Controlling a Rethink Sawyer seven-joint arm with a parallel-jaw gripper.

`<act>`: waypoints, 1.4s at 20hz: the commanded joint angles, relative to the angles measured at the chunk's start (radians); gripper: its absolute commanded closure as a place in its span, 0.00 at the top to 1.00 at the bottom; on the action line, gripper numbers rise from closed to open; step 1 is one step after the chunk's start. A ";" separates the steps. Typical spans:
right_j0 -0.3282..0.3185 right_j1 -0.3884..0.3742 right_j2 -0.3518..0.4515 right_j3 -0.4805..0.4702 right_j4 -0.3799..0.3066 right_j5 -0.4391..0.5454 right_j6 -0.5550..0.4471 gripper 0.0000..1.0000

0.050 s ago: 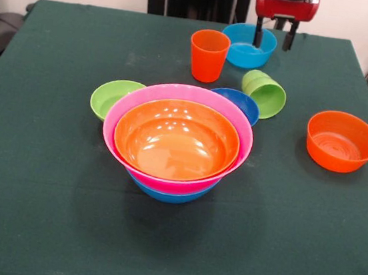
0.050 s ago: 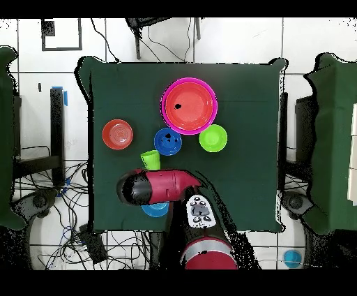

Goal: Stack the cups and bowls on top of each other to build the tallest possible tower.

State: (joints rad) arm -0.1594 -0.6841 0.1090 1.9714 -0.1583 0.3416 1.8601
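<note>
Stacked tower, apparently clear margins.

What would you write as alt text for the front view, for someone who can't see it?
A pile of three big bowls, orange inside pink inside blue, sits mid-table on a green cloth. Behind it stand an orange cup, a tipped green cup and small bowls; the open gripper hangs over a light blue bowl.

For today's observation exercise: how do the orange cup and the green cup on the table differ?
The orange cup stands upright with its mouth up; the green cup lies tipped on its side, mouth facing the camera. The orange cup stands alone, while the green cup lies close beside a small blue bowl. Both are small plastic tumblers.
</note>
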 commanded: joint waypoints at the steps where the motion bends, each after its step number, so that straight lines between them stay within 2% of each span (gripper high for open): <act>1: -0.005 0.000 0.043 -0.113 -0.055 0.147 -0.037 1.00; 11: -0.097 -0.023 0.081 -0.147 -0.087 0.239 -0.122 1.00; 16: -0.113 -0.023 0.102 -0.151 -0.092 0.257 -0.109 1.00; 28: -0.156 -0.006 0.129 -0.187 -0.145 0.274 -0.153 1.00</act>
State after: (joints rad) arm -0.3011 -0.7204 0.1391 1.8458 -0.2198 0.5256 1.8601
